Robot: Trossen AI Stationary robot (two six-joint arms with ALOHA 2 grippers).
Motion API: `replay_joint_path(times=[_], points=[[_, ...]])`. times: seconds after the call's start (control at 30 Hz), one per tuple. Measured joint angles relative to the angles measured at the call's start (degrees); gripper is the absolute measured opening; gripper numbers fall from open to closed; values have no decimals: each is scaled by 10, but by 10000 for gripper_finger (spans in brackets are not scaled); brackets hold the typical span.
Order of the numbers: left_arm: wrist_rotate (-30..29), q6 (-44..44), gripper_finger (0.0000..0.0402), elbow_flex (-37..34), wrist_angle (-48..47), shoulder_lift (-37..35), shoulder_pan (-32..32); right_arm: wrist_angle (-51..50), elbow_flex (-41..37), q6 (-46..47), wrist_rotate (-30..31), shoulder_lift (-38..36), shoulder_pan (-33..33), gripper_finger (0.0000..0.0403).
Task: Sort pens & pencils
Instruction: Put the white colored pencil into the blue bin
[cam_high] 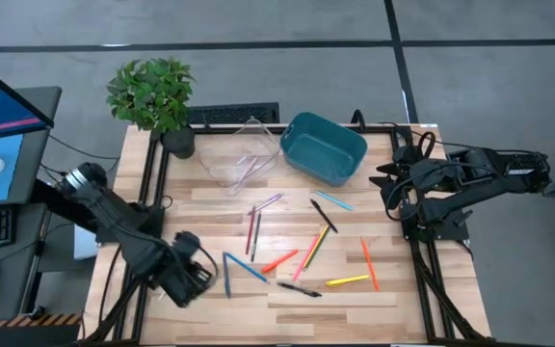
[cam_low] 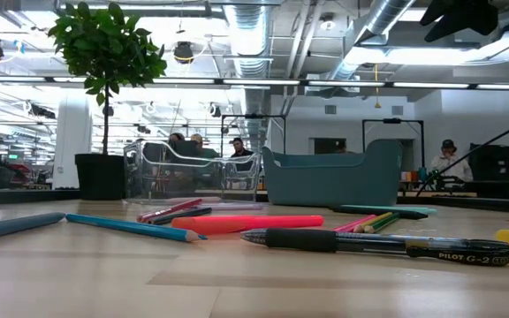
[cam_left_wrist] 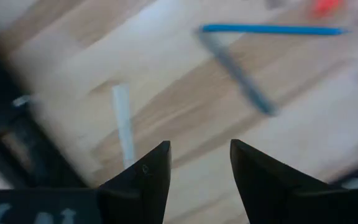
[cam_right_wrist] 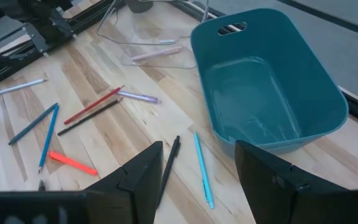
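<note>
Potted plant (cam_high: 152, 96) at table (cam_high: 287, 299) corner; keyboard (cam_high: 231, 116) behind; people in background.

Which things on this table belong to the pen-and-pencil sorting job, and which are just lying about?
Belonging:
pens and pencils strewn on the wood
teal bin
clear bin
left pincer, above a white stick

Lying about:
potted plant
keyboard

The pens and pencils (cam_high: 302, 258) lie flat and scattered on the wooden surface (cam_high: 432, 299), pointing every way. A white one (cam_left_wrist: 123, 121) lies just ahead of the left hand (cam_left_wrist: 199, 163); a bright blue one (cam_left_wrist: 272, 29) and a darker one (cam_left_wrist: 241, 74) meet farther out.
</note>
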Motion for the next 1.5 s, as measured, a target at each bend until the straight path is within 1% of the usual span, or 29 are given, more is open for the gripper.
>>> replay_joint_path(times=[0.13,0.23,0.33,0.5,0.7,0.77,0.93,1.03,1.1,1.17,1.2,1.37,1.43,1.5], points=[[43,-24,158,-138,122,-50,-9,0,0,0,-1,0,0,221],[68,-33,158,-216,196,-57,-9,0,0,0,-5,0,0,221],[71,-47,158,-262,211,-56,-9,0,0,0,-11,0,0,221],[71,-52,158,-308,229,-56,-9,0,0,0,-13,0,0,221],[78,-43,158,-351,322,-55,-9,0,0,0,-13,0,0,221],[79,-43,158,-360,333,-51,-9,0,0,0,-13,0,0,221],[101,-42,153,-387,350,-46,-8,0,0,0,-13,0,0,221],[106,-31,122,-389,354,-46,-8,0,0,0,-13,0,0,221],[117,-26,81,-390,356,-45,-4,0,0,0,-13,0,0,221],[123,-19,32,-390,358,-45,-5,0,0,0,-13,0,0,221],[125,-18,17,-390,358,-45,-5,0,0,0,-13,0,0,221],[120,-28,6,-384,357,-45,2,0,0,0,-13,0,0,221],[94,-29,5,-371,351,-54,6,0,0,0,-13,0,0,221],[50,-29,3,-355,352,-65,19,0,0,0,-13,0,0,221]])
